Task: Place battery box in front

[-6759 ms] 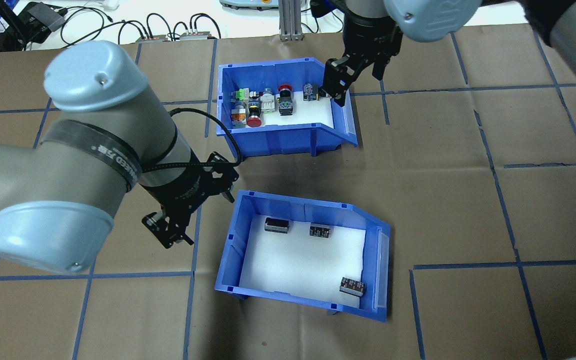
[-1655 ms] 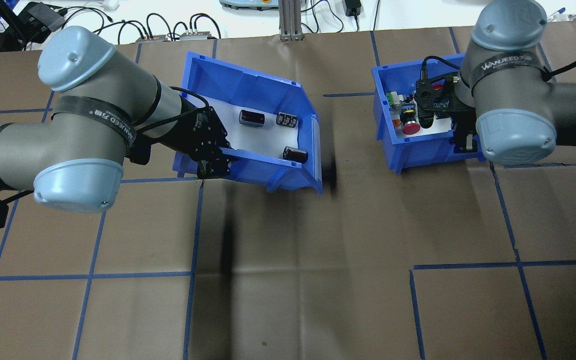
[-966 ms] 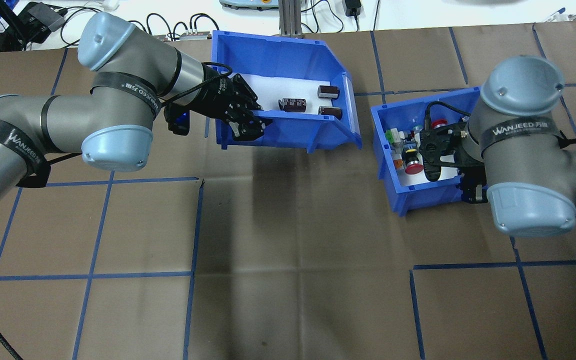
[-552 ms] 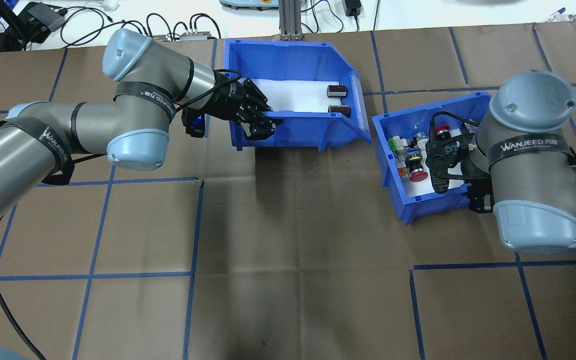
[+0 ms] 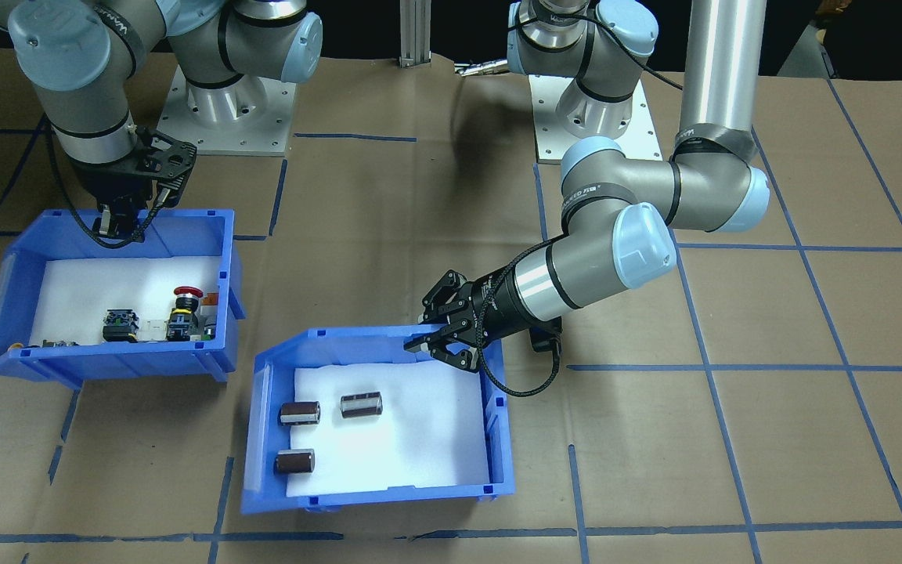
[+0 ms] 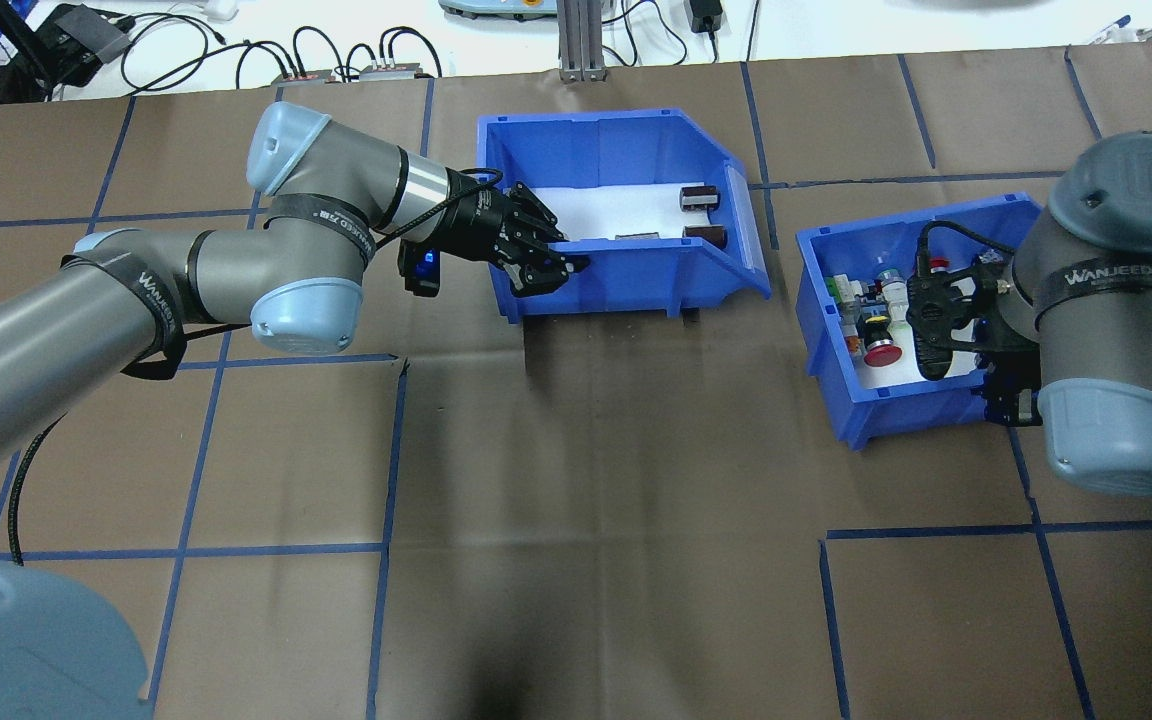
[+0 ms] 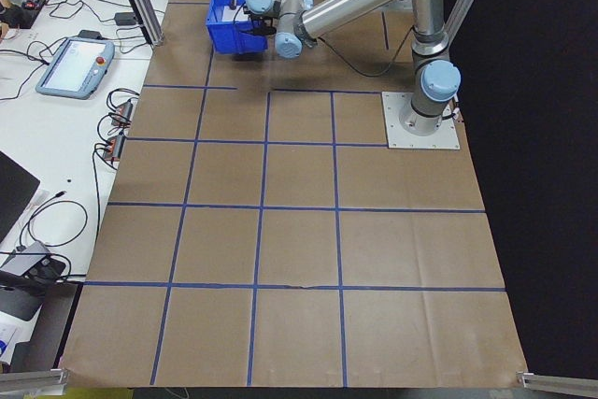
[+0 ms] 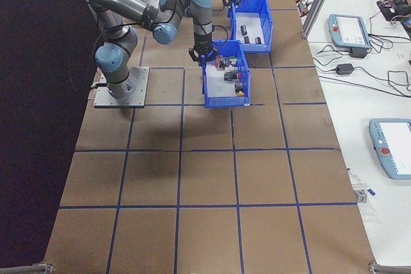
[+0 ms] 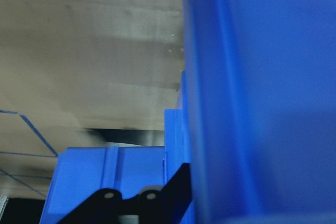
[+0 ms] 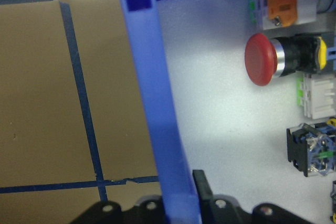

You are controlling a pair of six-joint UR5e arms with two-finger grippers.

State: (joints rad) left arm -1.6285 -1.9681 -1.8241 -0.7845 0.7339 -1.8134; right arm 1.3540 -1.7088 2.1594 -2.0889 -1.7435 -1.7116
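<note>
Looking at it from across the table, the left gripper (image 5: 439,341) is clamped on the back wall of the battery box (image 5: 377,419), which sits at the far side from the robot's base, three dark cylinders (image 5: 299,413) on its foam. Just beside it, slightly nearer the base, the right gripper (image 5: 124,223) pinches the wall of the push-button bin (image 5: 110,294). Seems nearly done to me: box looks placed or about to touch down, only letting go is left.
</note>
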